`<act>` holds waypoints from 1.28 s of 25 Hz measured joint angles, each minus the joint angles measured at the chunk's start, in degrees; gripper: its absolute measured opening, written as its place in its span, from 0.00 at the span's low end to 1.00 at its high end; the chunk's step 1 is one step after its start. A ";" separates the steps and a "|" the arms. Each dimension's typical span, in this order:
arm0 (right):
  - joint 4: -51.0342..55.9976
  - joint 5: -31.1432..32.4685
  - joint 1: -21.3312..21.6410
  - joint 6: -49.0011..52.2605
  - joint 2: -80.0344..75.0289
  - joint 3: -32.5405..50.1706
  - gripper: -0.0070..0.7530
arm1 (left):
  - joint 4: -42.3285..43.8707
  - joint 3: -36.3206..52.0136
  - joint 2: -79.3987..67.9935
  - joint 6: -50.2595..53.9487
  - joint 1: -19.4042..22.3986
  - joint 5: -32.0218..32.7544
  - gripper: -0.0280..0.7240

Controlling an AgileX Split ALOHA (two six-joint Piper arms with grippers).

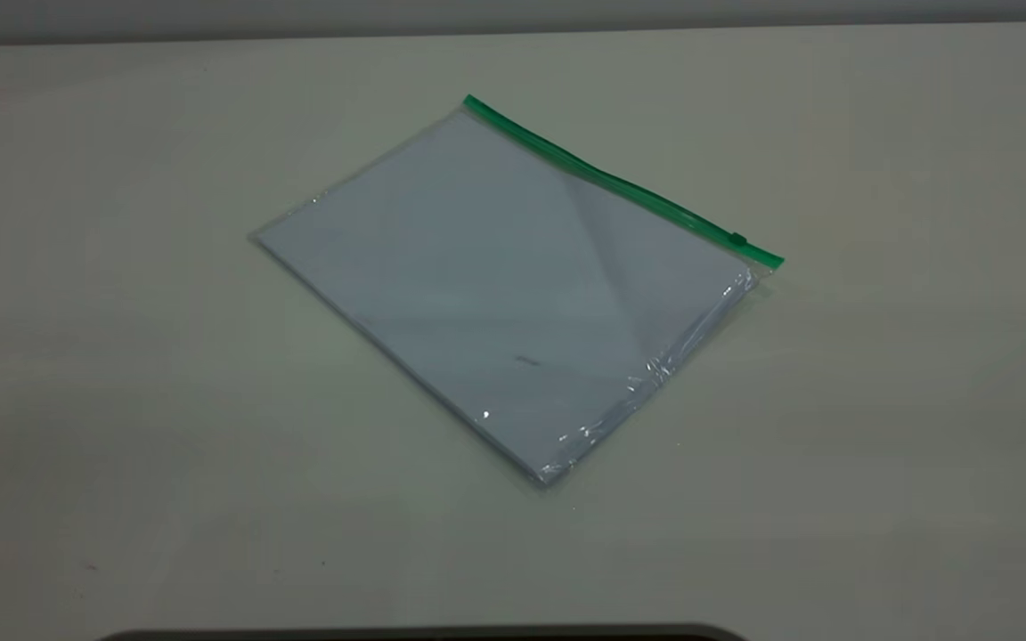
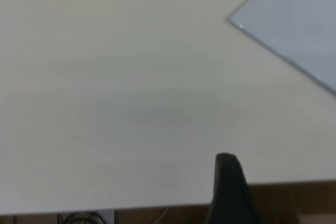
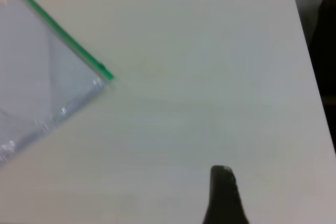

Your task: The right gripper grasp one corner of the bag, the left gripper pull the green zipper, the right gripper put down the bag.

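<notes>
The bag (image 1: 513,294) lies flat mid-table (image 1: 121,356), its green zipper (image 1: 620,182) along the far edge. Both grippers are well apart from it; I cannot tell how their fingers stand.

Very little of the robot shows. In the left wrist view, the left gripper (image 2: 229,190) appears only as one black finger rising from the bottom edge, right of centre: matte, thick at the base, narrowing to a blunt rounded tip. In the right wrist view, the right gripper (image 3: 224,195) shows likewise as one black finger at the bottom edge, tapering upward, with a small pale glint on its squared tip. No cables, screws or markings can be made out on either.
</notes>
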State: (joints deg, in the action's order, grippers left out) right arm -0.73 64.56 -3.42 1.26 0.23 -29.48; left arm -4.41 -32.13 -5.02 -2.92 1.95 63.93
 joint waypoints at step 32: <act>60.24 -34.91 0.00 -53.35 -89.76 -8.99 0.74 | -29.07 -25.01 -83.01 -38.64 0.17 -42.62 0.78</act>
State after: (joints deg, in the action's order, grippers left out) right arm 59.51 29.65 -3.42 -52.09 -89.52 -38.46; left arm -33.49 -57.15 -88.03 -41.57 2.12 21.31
